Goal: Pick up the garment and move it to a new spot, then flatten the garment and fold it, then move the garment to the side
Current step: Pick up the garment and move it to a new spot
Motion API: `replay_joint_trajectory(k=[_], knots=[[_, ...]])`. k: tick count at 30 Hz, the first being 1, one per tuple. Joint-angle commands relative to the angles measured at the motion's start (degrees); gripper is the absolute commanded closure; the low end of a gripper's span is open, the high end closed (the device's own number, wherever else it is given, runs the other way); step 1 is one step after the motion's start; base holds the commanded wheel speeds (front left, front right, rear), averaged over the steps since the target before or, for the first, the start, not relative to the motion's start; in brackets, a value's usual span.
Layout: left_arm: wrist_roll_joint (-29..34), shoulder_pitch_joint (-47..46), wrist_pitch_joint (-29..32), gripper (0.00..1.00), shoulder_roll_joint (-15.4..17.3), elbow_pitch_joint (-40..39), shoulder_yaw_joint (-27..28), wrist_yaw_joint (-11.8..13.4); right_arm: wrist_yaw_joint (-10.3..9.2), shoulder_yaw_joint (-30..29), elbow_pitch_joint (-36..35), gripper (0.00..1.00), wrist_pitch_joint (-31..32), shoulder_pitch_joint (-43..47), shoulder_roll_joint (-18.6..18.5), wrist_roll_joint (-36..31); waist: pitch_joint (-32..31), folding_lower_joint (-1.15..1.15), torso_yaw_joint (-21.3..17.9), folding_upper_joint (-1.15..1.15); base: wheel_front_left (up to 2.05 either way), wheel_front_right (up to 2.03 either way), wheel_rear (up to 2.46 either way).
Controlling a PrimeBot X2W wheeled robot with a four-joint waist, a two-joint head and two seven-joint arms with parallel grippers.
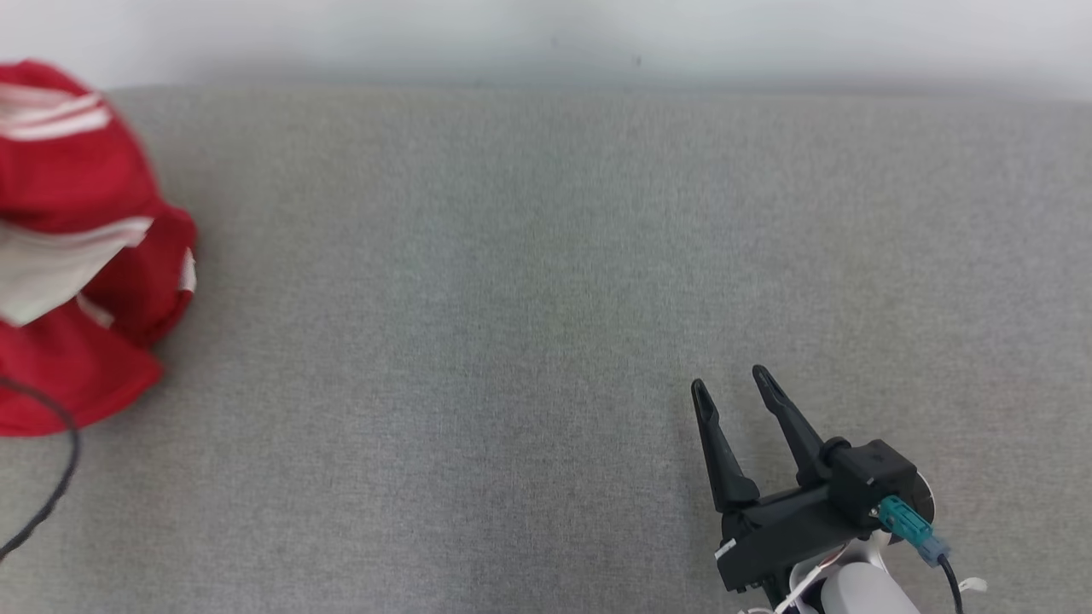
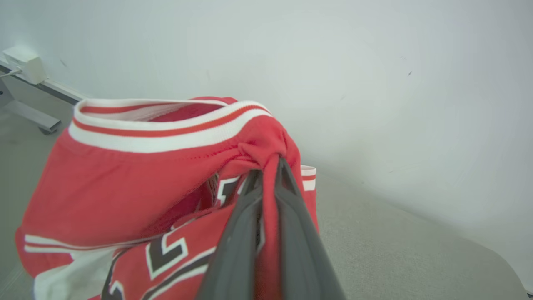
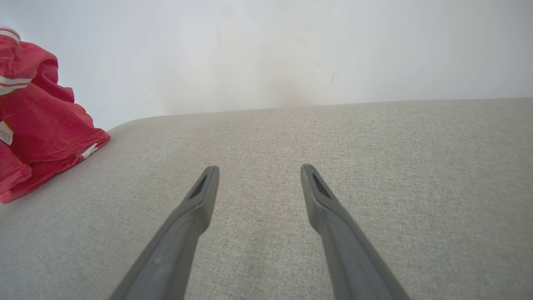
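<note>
The garment [image 1: 77, 256] is a red jersey with white striped trim and dark lettering, bunched at the far left of the grey padded table [image 1: 546, 298]. In the left wrist view my left gripper [image 2: 268, 168] is shut on a pinched fold of the red garment [image 2: 137, 183], which hangs lifted around the fingers. The same garment [image 3: 39, 121] shows at the left edge of the right wrist view, its lower part resting on the table. My right gripper [image 1: 729, 381] stands open over bare cloth at the lower right, and its fingers [image 3: 200, 200] hold nothing.
A pale wall [image 1: 546, 34] runs along the table's far edge. A dark cable [image 1: 51, 486] loops at the lower left below the garment. A white box on a rail [image 2: 25, 64] sits against the wall beyond the table's end.
</note>
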Motion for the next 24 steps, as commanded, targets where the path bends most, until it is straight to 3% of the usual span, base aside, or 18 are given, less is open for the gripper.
replay_joint_trajectory(k=[1,8,15,24], knots=[[0.9,-1.7,-0.3,1.0,-1.1,-1.5,-1.5,-0.6,-0.12,0.0,-0.1,0.0,0.0,1.1,-0.1,0.5,-3.9,0.01,-0.2,0.0,0.0,0.0,0.0],[0.4,-5.9,-0.9,1.0,-6.9,-6.0,-7.6,-2.2,-0.12,-0.5,0.2,0.0,0.0,2.9,-0.1,0.6,-6.8,0.01,-3.9,0.0,0.0,0.0,0.0],[-0.2,-8.1,-1.4,1.0,-12.3,-8.6,-12.9,-3.5,-0.12,-0.3,-0.1,0.0,0.0,3.7,-0.1,1.0,-7.7,0.01,-10.3,0.0,0.0,0.0,0.0],[-2.2,-3.9,-3.5,1.0,-19.3,-8.7,-17.0,-3.6,-0.12,0.1,-0.7,0.0,0.0,3.7,-0.1,2.2,-5.7,0.01,-18.2,0.0,0.0,0.0,0.0]])
